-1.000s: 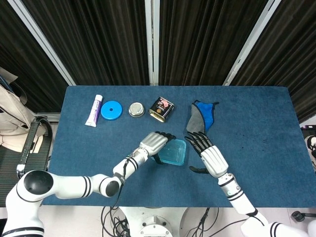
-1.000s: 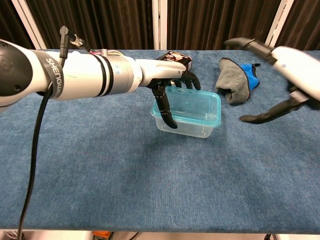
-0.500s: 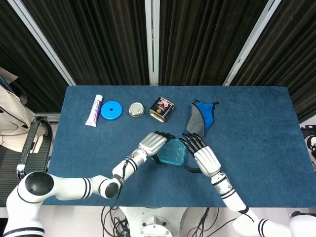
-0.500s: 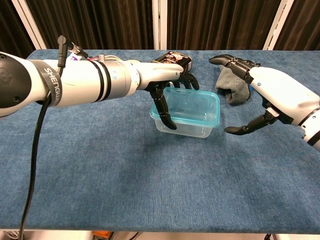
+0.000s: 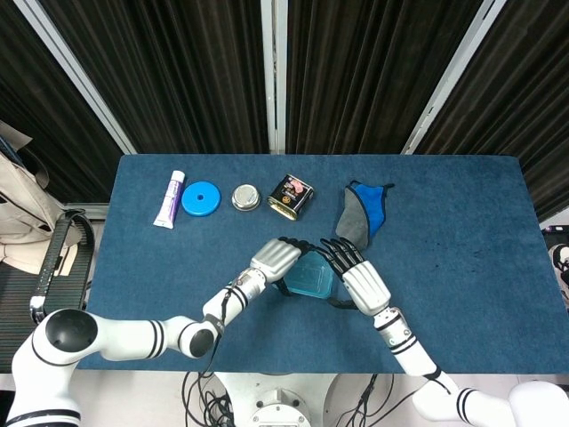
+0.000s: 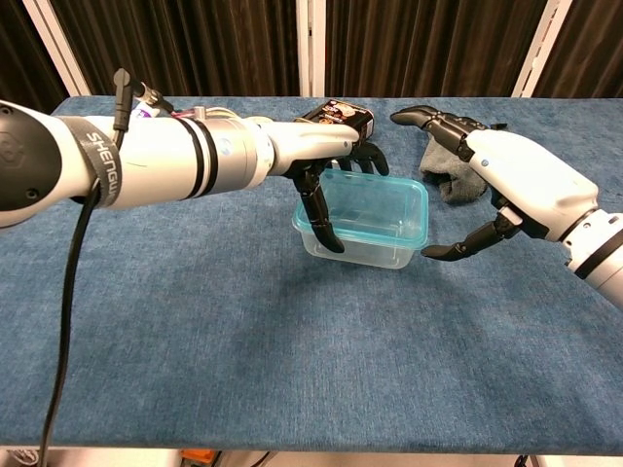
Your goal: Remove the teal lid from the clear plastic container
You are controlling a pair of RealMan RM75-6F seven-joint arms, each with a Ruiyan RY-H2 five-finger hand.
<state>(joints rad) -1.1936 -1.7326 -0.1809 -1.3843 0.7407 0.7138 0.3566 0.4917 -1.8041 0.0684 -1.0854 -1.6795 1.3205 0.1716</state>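
The clear plastic container (image 6: 362, 238) with its teal lid (image 6: 378, 202) stands mid-table, also seen as the container (image 5: 311, 278) in the head view. My left hand (image 6: 326, 163) grips its left end: fingers curl over the far rim and the thumb runs down the near wall. In the head view the left hand (image 5: 277, 258) covers the container's left part. My right hand (image 6: 511, 180) hovers open at the right end, fingers spread above the lid's far right corner and the thumb tip close to the near right corner. The right hand (image 5: 357, 277) overlaps the container's right edge.
Along the far side lie a purple-and-white tube (image 5: 169, 198), a blue disc (image 5: 201, 198), a small round metal tin (image 5: 246, 197) and a dark printed tin (image 5: 291, 196). A grey-and-blue cloth (image 5: 364, 209) lies just behind my right hand.
My right hand has swung left and in, from well off to the right to the container's right end. The left hand and the container have stayed put.
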